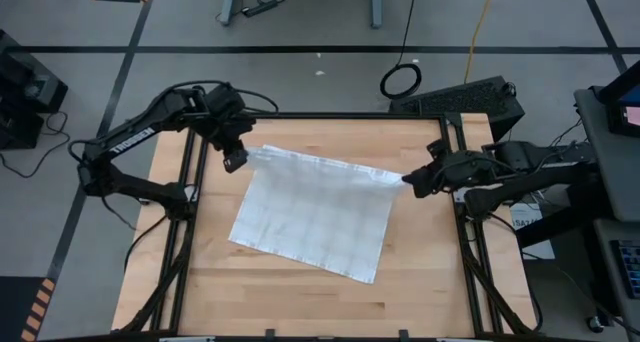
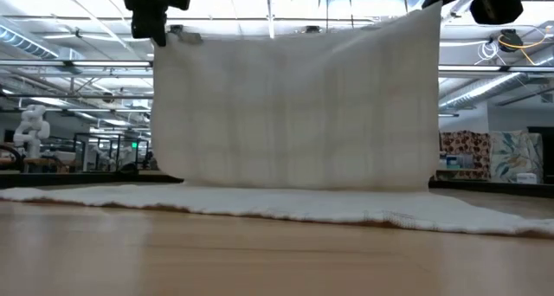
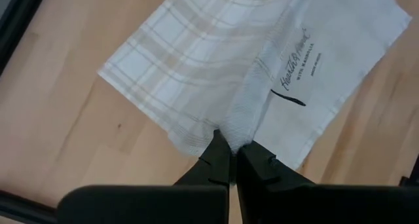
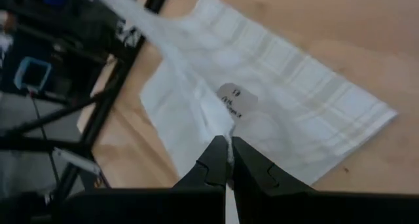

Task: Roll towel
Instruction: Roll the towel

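The white towel with thin grey check lines (image 1: 315, 207) is held up by its two far corners, and its near part lies on the wooden table (image 1: 300, 292). In the low view the towel (image 2: 294, 106) hangs as a curtain between the grippers, with its lower part spread flat on the table. My left gripper (image 1: 236, 160) is shut on the far left corner. My right gripper (image 1: 410, 180) is shut on the far right corner. Printed lettering (image 3: 291, 73) and a label (image 4: 236, 99) show on the cloth. My left gripper pinches the towel's far left corner (image 3: 226, 133) between its two fingers, from above. The cloth is bunched at the fingertips. The towel hangs below the fingers, with its near part on the table. My right gripper pinches the towel's far right corner (image 4: 219, 129) between its two fingers, coming from the table's right. The cloth is gathered into a fold at the fingertips. The top edge (image 2: 294, 32) runs nearly straight between the two grippers, and the near part lies on the table.
A black frame (image 1: 190, 182) runs along the table's left, right and far sides. Bare wood lies near the front edge (image 1: 300, 302) and left of the towel. Cables and equipment lie on the floor beyond the table.
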